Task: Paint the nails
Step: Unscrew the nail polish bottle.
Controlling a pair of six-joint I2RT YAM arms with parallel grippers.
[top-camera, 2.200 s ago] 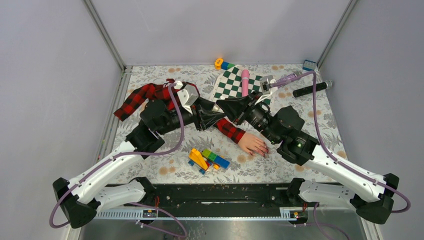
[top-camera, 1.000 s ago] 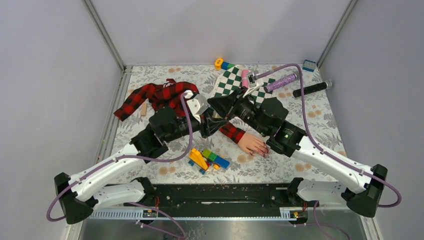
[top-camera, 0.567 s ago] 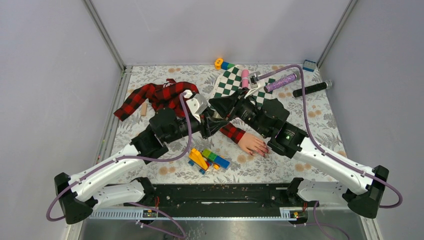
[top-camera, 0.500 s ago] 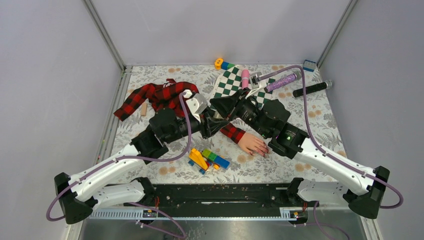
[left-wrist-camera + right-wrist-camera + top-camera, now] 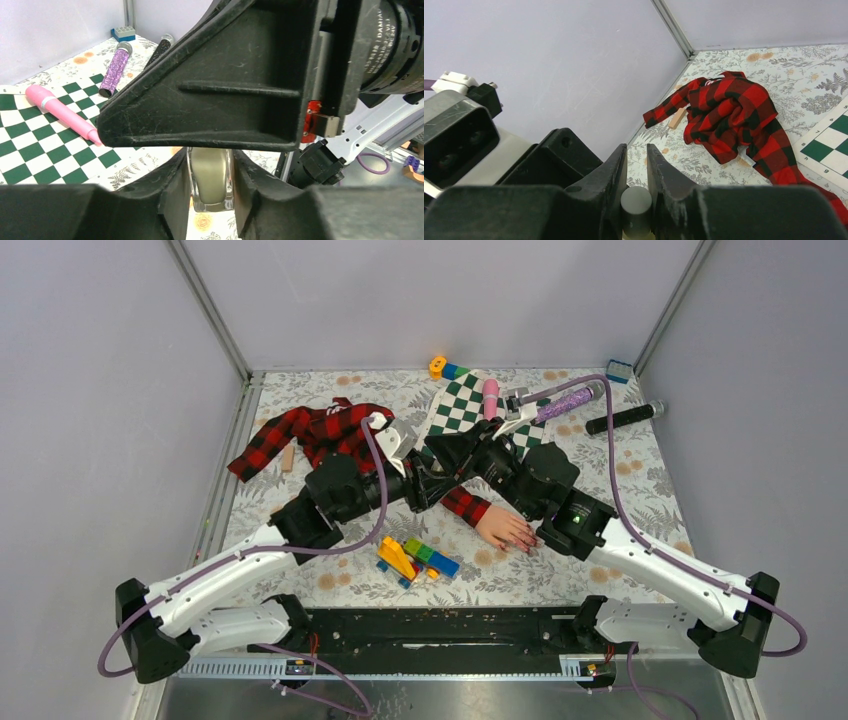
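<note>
Here the nails (image 5: 526,543), small, glossy and dark red, tip a pale pink hand (image 5: 500,526) lying flat on the table (image 5: 620,472) near the right arm. Over its plaid sleeve (image 5: 462,502), the left end effector (image 5: 210,170) pinches a pale bottle (image 5: 210,184). The right end effector (image 5: 636,165) is closed narrowly on a grey cap (image 5: 636,204).

The nails (image 5: 527,543) are small, glossy and dark red, set on the fingertips of a pale pink mannequin hand (image 5: 503,528). The hand lies flat, palm down, on the flowered counter (image 5: 665,485) just right of the frame's centre. Its fingers point lower right, with a red-black plaid sleeve (image 5: 463,504) at the wrist.
</note>
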